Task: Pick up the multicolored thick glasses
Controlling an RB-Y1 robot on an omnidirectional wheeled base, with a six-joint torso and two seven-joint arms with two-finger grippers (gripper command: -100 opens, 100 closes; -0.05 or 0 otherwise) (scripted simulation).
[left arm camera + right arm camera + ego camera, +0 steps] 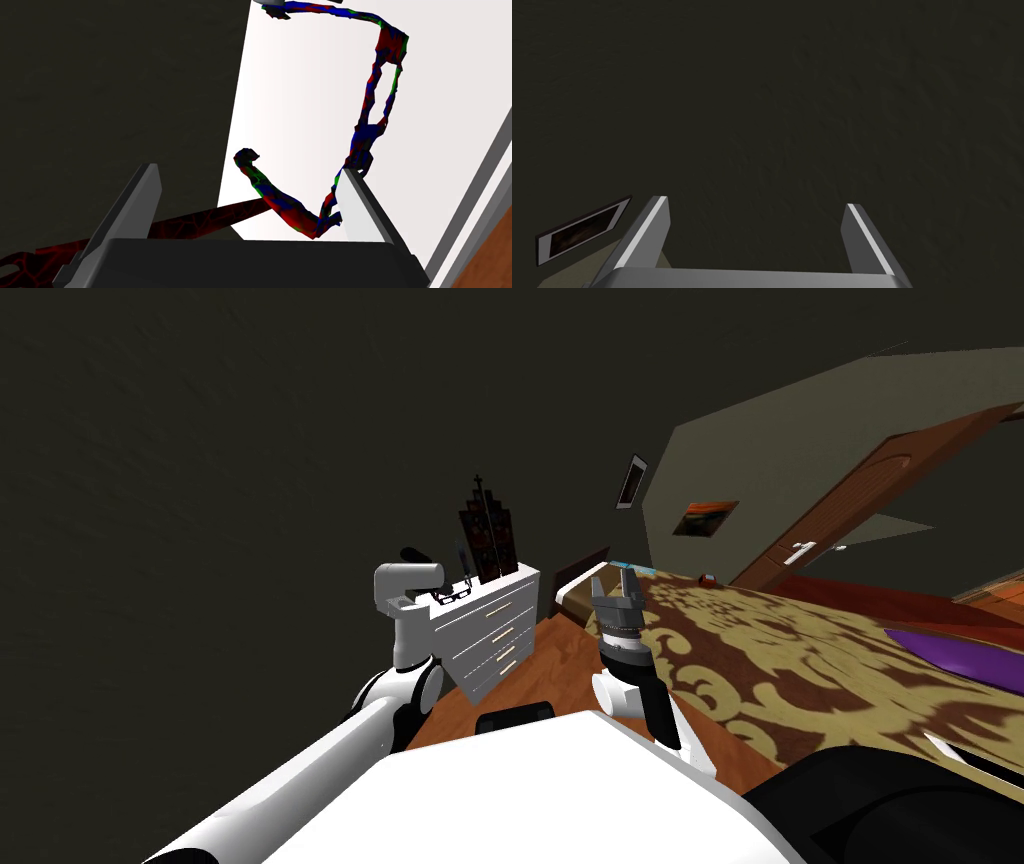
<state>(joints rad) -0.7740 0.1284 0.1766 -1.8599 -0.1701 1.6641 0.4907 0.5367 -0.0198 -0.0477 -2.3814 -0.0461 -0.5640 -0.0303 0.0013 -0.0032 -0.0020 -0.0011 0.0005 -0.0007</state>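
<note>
The multicolored thick glasses [367, 135] lie unfolded on the white dresser [497, 633], at the end of its top nearest the left arm. One temple tip is near the edge by the dark wall. The left claw [248, 170] is spread wide and grips nothing. That temple and the frame's corner sit between its fingers, the corner just beside one. A dark red ornament [487, 538] stands farther along the top. The right claw [620, 580], also open and empty, is raised by the patterned bed [800, 658].
</note>
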